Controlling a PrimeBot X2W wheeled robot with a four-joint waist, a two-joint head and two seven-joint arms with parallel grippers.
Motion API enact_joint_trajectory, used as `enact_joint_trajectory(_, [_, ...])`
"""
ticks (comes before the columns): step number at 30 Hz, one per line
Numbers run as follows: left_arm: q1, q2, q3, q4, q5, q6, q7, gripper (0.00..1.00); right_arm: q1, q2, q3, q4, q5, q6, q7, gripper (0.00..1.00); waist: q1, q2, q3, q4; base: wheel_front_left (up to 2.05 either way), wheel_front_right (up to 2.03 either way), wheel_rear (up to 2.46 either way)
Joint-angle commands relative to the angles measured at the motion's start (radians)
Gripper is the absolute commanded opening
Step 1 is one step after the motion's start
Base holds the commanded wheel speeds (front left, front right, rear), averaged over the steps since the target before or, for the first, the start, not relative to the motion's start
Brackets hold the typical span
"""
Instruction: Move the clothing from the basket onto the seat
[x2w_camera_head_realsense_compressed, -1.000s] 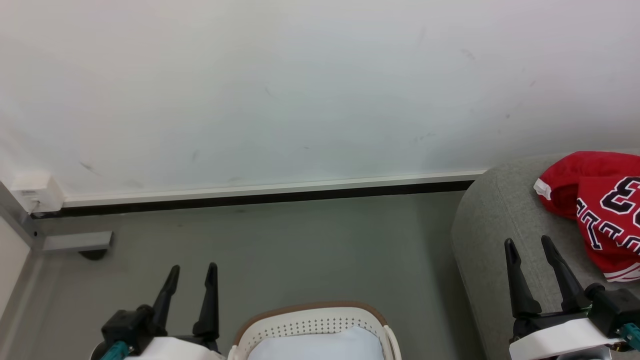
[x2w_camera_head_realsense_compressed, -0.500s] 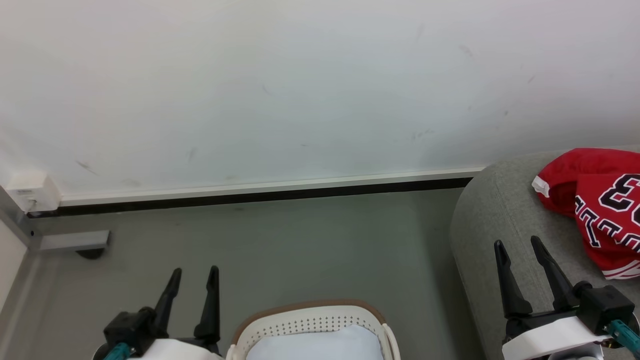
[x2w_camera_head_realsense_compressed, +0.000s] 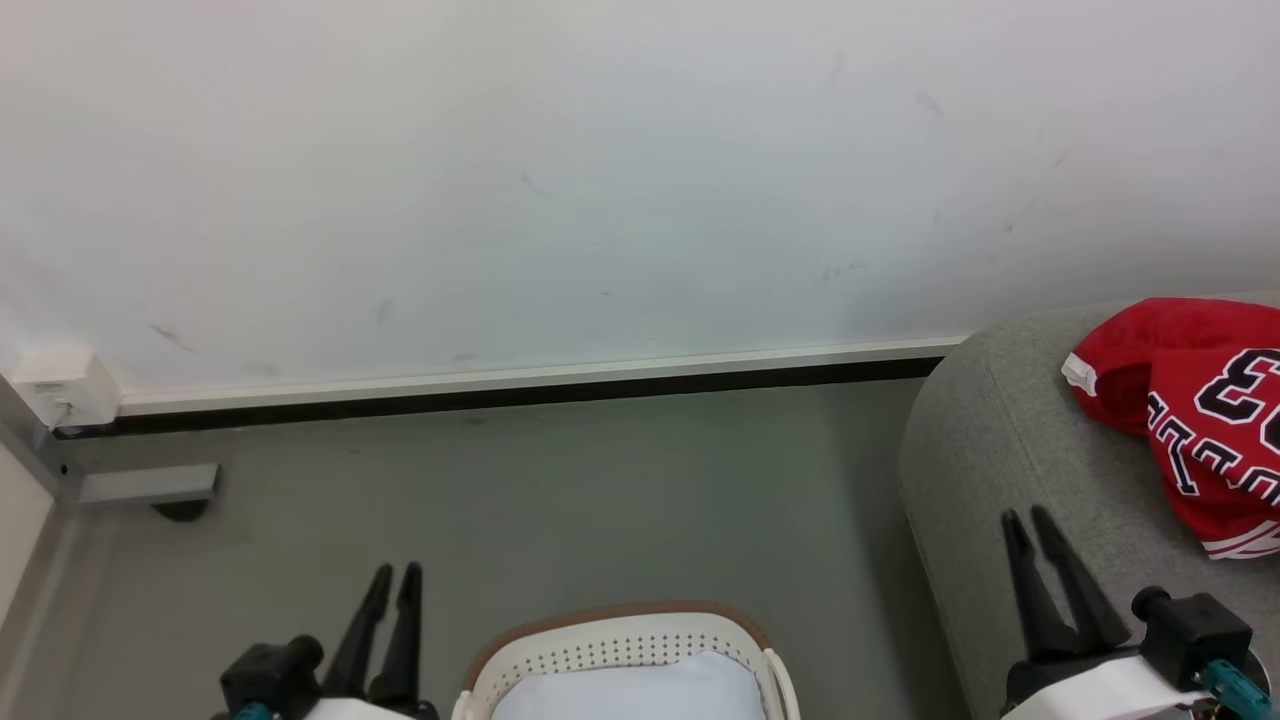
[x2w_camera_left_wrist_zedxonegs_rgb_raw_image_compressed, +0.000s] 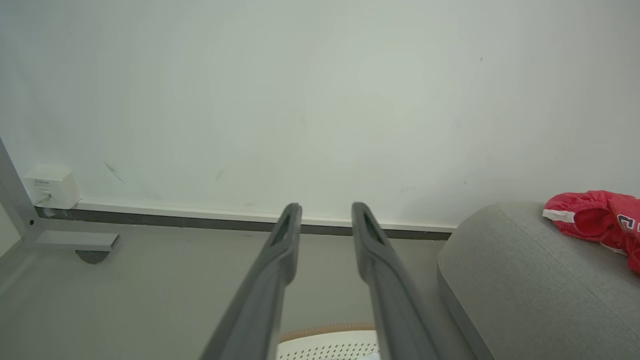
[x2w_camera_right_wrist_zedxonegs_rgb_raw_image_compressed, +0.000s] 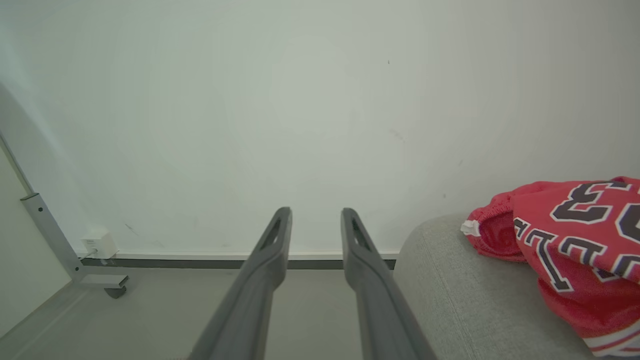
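L gripper (x2w_camera_head_realsense_compressed: 395, 572): lower left of head view, two dark fingers pointing up, set narrow w/ a slim gap, tips not touching, nothing between them. In L wrist view the fingers (x2w_camera_left_wrist_zedxonegs_rgb_raw_image_compressed: 277, 265) frame bare wall and skirting. Sits over floor, just left of basket. R gripper (x2w_camera_head_realsense_compressed: 1027, 515): lower right of head view, fingers likewise narrow, a thin V w/ tips apart, holding nothing. It overlaps the seat's rounded edge in that view; whether it touches the fabric, cannot tell. Basket (x2w_camera_head_realsense_compressed: 620, 612): white plastic w/ rows of small holes and a tan-brown rim, cut off by bottom edge of head view, between the two grippers, on floor. Visible part of inside shows pale lining (x2w_camera_head_realsense_compressed: 630, 690). Seat (x2w_camera_head_realsense_compressed: 1000, 450): grey woven upholstery w/ rounded end, right side of head view, near basket but apart from it. Clothing (x2w_camera_head_realsense_compressed: 1150, 350): red heap lying on top of seat, to the right of R gripper and apart from it. Black-and-white lettering and a "3" read upside down, white trim at lower hem, a white-edged opening toward the seat's end. Separate pieces within the heap: cannot tell. Floor (x2w_camera_head_realsense_compressed: 550, 500): grey, smooth. Wall (x2w_camera_head_realsense_compressed: 600, 180): white, light scuffs. Skirting (x2w_camera_head_realsense_compressed: 520, 385): pale strip over dark strip along wall base. Wall box (x2w_camera_head_realsense_compressed: 60, 385): small, white, far left. Metal foot (x2w_camera_head_realsense_compressed: 150, 483): grey, flat, dark caster beneath, below the box.
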Motion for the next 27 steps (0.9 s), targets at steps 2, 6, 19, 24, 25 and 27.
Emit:
enact_joint_trajectory(2, [-0.008, 0.0, 0.012, 0.009, -0.036, -0.001, 0.016, 0.0, 0.001, 0.002, -0.008, 0.001, 0.035, 0.0, 0.011, 0.0, 0.0, -0.0001, 0.0, 0.001, 0.0, 0.0, 0.0])
enact_joint_trajectory(6, [-0.012, 0.0, 0.023, 0.008, -0.114, -0.002, 0.04, 0.0, 0.004, 0.006, -0.024, -0.004, 0.106, 0.0, 0.033, 0.0, 0.0, -0.0001, 0.001, 0.004, 0.0, 0.0, 0.0])
enact_joint_trajectory(19, [-0.009, 0.001, 0.042, -0.012, -0.342, -0.005, 0.095, 0.0, 0.014, 0.016, -0.067, -0.019, 0.311, 0.0, 0.093, 0.0, 0.0, -0.0001, 0.004, 0.012, 0.0, 0.0, 0.0])
enact_joint_trajectory(24, [-0.01, 0.002, 0.051, -0.017, -0.421, -0.006, 0.115, 0.0, 0.018, 0.02, -0.083, -0.024, 0.382, 0.0, 0.114, 0.0, 0.0, -0.0001, 0.005, 0.015, 0.0, 0.0, 0.0])
enact_joint_trajectory(25, [-0.01, 0.002, 0.053, -0.018, -0.435, -0.007, 0.119, 0.0, 0.018, 0.021, -0.086, -0.025, 0.396, 0.0, 0.118, 0.0, 0.0, -0.0001, 0.005, 0.015, 0.0, 0.0, 0.0])
enact_joint_trajectory(27, [-0.011, 0.002, 0.056, -0.019, -0.465, -0.007, 0.127, 0.0, 0.02, 0.023, -0.091, -0.027, 0.423, 0.0, 0.126, 0.0, 0.0, -0.0001, 0.006, 0.016, 0.0, 0.0, 0.0])
